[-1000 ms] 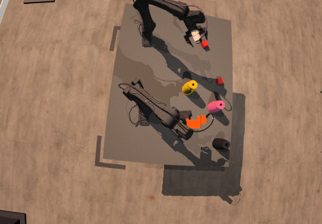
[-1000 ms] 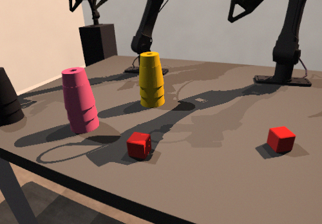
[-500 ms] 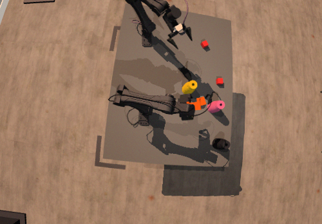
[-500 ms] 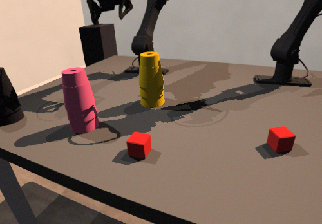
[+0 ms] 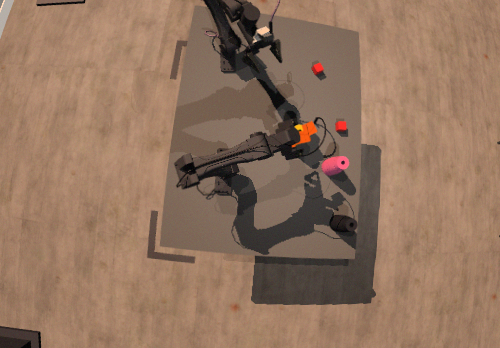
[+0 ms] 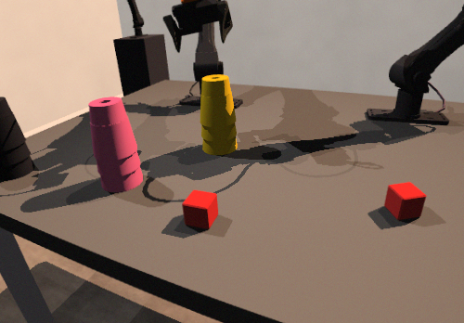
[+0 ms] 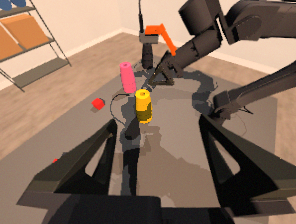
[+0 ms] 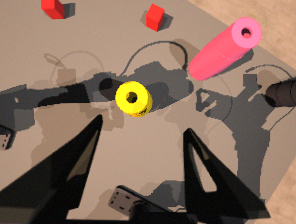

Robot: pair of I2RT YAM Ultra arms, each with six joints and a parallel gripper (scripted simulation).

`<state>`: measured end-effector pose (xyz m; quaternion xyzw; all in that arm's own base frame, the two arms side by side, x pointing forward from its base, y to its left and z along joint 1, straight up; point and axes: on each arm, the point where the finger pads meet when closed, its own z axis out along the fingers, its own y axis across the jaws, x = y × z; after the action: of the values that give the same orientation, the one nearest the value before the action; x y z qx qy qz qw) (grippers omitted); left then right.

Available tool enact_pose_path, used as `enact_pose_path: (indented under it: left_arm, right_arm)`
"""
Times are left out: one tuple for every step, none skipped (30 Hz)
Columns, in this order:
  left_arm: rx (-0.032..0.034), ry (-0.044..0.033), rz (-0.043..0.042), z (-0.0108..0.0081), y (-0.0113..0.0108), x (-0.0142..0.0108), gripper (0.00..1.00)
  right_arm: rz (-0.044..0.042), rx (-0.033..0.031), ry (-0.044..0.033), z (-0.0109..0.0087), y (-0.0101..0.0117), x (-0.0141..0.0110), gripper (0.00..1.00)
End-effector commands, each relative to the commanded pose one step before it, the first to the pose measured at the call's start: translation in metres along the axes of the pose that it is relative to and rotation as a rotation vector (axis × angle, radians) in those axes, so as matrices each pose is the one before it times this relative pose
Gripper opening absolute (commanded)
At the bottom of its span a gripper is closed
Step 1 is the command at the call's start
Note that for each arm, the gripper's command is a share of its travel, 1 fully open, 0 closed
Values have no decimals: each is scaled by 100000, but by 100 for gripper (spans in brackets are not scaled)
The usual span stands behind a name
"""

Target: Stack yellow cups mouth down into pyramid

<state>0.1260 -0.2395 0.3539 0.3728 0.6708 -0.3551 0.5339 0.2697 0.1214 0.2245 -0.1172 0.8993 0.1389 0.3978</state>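
Note:
The three yellow cups (image 6: 218, 115) stand nested as one stack, mouth down, near the middle of the table. The stack also shows in the left wrist view (image 7: 143, 106) and the right wrist view (image 8: 133, 98). My right gripper (image 6: 199, 20) is open and empty, hanging well above the stack; from overhead (image 5: 302, 139) it mostly hides the stack, leaving only a sliver of yellow (image 5: 299, 130). Its fingers frame the stack's top from above. My left gripper (image 5: 265, 56) is open and empty, raised near its base and far from the stack, which it faces between its fingers.
A pink cup stack (image 6: 115, 146) stands left of the yellow one, and a black stack (image 6: 11, 141) stands at the far left edge. Two red cubes (image 6: 200, 209) (image 6: 405, 200) lie toward the front. The left arm's base (image 6: 408, 113) stands at the back right.

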Motion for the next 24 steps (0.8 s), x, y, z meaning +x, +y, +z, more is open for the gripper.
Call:
enact_pose_path:
  left_arm:
    - [-2016,-4764,-2924,-594,6,-653,100]
    - [69,-1,42,-11,-16,11,100]
    - [22,0,14,-4,-5,3,100]
    - [0,0,0,0,0,0,100]
    - [0,0,0,0,0,0,100]
    - [6,0,4,-1,-1,1,100]
    - [28,-234,-12,-37,-10,-105,100]
    - [9,-71,-4,-11,-3,-32,100]
    - [0,-1,0,0,0,0,100]
    - [0,0,0,0,0,0,100]
    - [0,0,0,0,0,0,100]
    - [0,0,0,0,0,0,100]
    - [0,0,0,0,0,0,100]
    - [0,0,0,0,0,0,100]
    - [0,0,0,0,0,0,100]
    - [0,0,0,0,0,0,100]
    - [0,0,0,0,0,0,100]
    - [0,0,0,0,0,0,100]
    - [79,9,0,0,-14,2,100]
    - [68,8,0,0,-12,1,100]
    - [0,0,0,0,0,0,100]
    - [0,0,0,0,0,0,100]
    - [16,2,0,0,-3,0,100]
    - [0,0,0,0,0,0,100]
  right_arm:
    - [3540,2971,-5524,1772,821,-848,100]
    - [-711,-1216,417,405,608,286,100]
    - [-522,-806,426,287,409,229,100]
    - [0,0,0,0,0,0,100]
    - [0,0,0,0,0,0,100]
    - [-420,-565,414,207,284,187,100]
    - [-370,-429,443,163,216,173,100]
    - [-339,-329,483,128,165,168,100]
    - [-490,-376,796,144,182,251,100]
    - [-1083,-632,2045,35,113,506,100]
    - [-137,-43,293,11,12,75,100]
    - [0,0,0,0,0,0,100]
    - [0,0,0,0,0,0,100]
    - [0,0,0,0,0,0,100]
    - [0,0,0,0,0,0,100]
    - [0,0,0,0,0,0,100]
    - [0,0,0,0,0,0,100]
    - [0,0,0,0,0,0,100]
    - [0,0,0,0,0,0,100]
    - [0,0,0,0,0,0,100]
    - [0,0,0,0,0,0,100]
    - [0,0,0,0,0,0,100]
    - [0,0,0,0,0,0,100]
    - [0,0,0,0,0,0,100]
